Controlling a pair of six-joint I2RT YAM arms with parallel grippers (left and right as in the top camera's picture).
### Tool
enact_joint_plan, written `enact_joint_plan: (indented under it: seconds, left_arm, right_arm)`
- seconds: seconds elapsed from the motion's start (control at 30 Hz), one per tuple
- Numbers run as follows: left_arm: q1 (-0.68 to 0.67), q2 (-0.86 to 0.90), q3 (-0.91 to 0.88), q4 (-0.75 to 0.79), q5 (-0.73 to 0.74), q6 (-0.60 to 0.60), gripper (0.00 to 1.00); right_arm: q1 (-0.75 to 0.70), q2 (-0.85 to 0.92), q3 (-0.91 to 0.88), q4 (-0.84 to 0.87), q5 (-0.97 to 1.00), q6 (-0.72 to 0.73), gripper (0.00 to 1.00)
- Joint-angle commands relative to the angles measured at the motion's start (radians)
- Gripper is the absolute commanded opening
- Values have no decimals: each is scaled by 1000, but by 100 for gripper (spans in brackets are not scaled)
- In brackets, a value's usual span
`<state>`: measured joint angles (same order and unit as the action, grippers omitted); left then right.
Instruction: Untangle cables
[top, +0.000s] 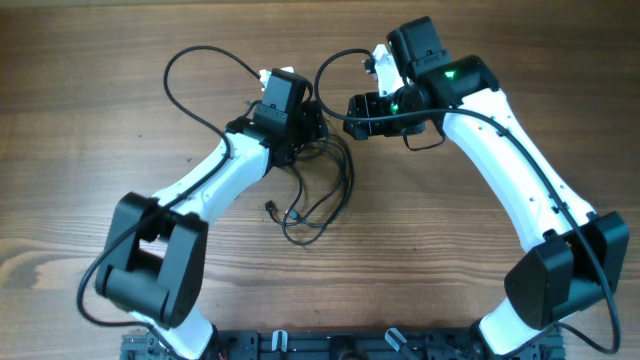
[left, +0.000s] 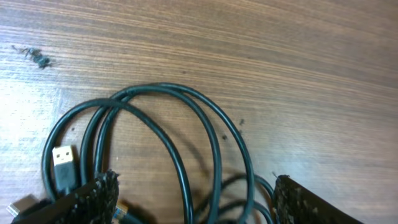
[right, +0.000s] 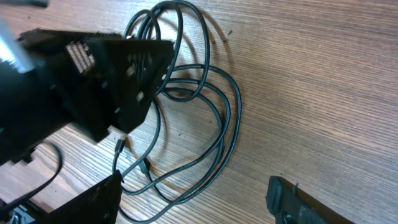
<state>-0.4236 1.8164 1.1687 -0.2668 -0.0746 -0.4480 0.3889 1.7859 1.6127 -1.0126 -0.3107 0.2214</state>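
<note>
The cables (top: 318, 195) lie as a tangled bunch of thin black loops in the middle of the wooden table. In the left wrist view the cables (left: 186, 118) loop between my fingers, with a silvery USB plug (left: 63, 165) at the left. My left gripper (left: 196, 202) is open, its fingers straddling the loops; from overhead it (top: 316, 125) sits over the top of the bunch. My right gripper (top: 352, 113) is open and empty, just right of the left one. In the right wrist view it (right: 196, 202) hovers above the cables (right: 221, 118), not touching them.
The left arm's black gripper body (right: 93, 68) fills the upper left of the right wrist view, close to my right fingers. Thicker black arm wires (top: 195, 75) arc behind the left arm. A small dark speck of debris (left: 38, 57) lies on the table.
</note>
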Motion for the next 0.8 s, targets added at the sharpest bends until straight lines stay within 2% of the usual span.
enact_joint_plan:
  seconds: [0.0, 0.23, 0.4, 0.77]
  left_arm:
    - [-7, 45, -3, 17, -1, 22, 79]
    - [-71, 130, -3, 62, 6, 22, 77]
    - [-80, 171, -3, 83, 1, 22, 73]
    - [-85, 238, -3, 227, -6, 18, 51]
  right_arm:
    - [-2, -11, 19, -3, 12, -9, 77]
    - [-2, -11, 19, -7, 11, -9, 77]
    - [-2, -11, 19, -13, 12, -10, 77]
    - [-2, -11, 19, -5, 12, -13, 77]
